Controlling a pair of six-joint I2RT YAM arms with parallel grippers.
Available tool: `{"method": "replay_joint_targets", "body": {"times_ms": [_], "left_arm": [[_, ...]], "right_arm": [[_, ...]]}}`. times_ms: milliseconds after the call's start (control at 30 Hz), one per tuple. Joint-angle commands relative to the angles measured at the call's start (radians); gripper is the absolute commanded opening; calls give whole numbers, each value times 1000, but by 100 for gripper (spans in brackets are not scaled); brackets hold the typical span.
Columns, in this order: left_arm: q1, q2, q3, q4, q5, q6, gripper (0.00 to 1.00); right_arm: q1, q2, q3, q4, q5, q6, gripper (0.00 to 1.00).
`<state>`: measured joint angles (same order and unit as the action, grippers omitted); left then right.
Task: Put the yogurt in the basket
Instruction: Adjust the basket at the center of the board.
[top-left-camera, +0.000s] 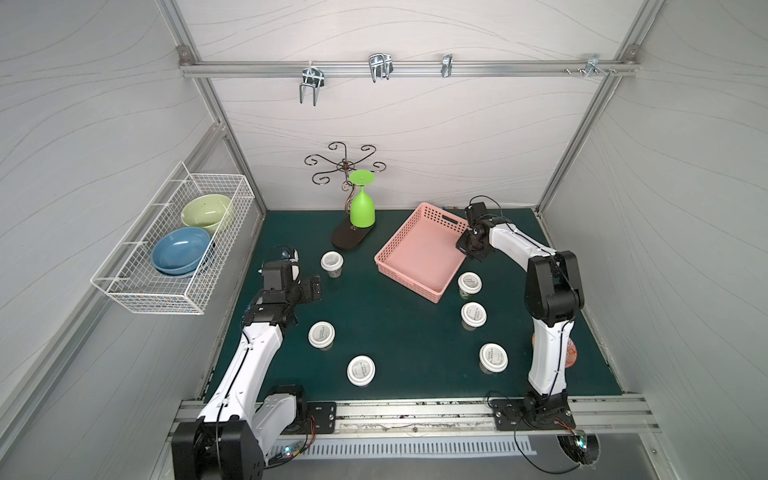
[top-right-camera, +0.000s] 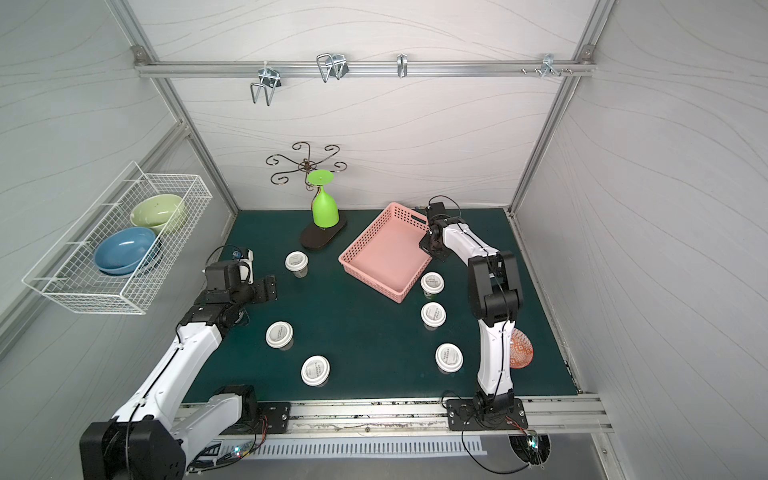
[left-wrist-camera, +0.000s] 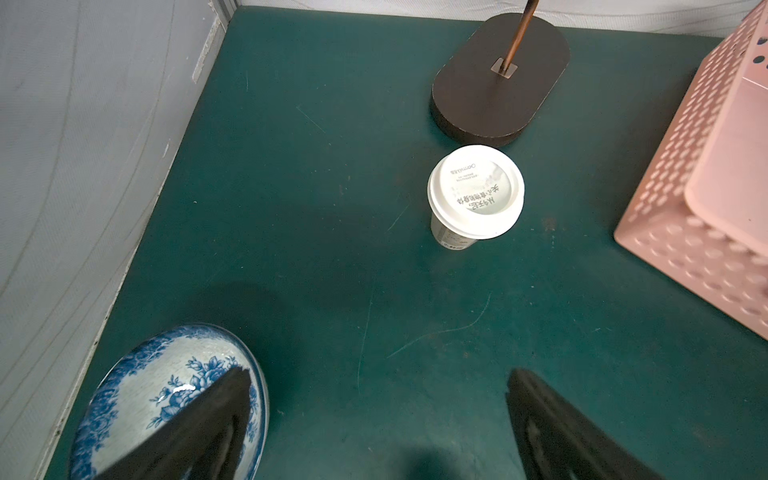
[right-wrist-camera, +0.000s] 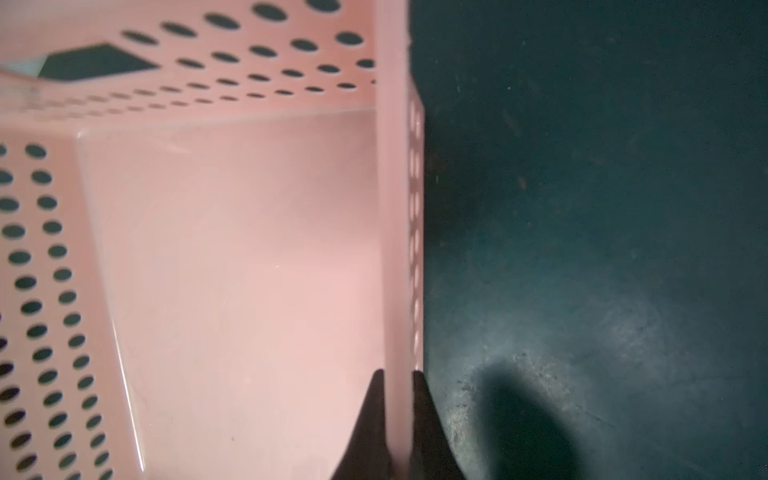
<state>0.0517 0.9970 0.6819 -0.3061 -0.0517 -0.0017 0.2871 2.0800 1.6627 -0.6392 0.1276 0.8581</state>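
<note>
The right gripper (right-wrist-camera: 397, 374) pinches the perforated wall of the one shallow, rectangular pink plastic basket (top-left-camera: 419, 257), the left gripper (left-wrist-camera: 380, 372) stands spread wide, and all six round, white-lidded yogurt cups (top-left-camera: 469, 283) stand outside that basket.

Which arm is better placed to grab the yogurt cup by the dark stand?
Left: the left end effector is open, facing that yogurt cup; the right end effector grips the pink basket.
</note>
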Motion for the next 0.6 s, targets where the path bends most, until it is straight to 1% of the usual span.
{"method": "replay_joint_targets", "body": {"times_ms": [0, 133, 333, 433, 567], "left_arm": [[4, -20, 3, 45, 9, -3, 99], [2, -24, 2, 47, 9, -1, 99], [3, -33, 4, 45, 0, -1, 99], [4, -34, 8, 41, -5, -4, 99], [3, -35, 17, 35, -5, -12, 99]], "right_arm": [[-10, -75, 2, 0, -22, 48, 0], [-9, -117, -2, 5, -54, 76, 0], [-5, -216, -35, -7, -92, 70, 0], [-1, -269, -51, -33, -113, 41, 0], [4, -345, -93, -64, -132, -34, 0]]}}
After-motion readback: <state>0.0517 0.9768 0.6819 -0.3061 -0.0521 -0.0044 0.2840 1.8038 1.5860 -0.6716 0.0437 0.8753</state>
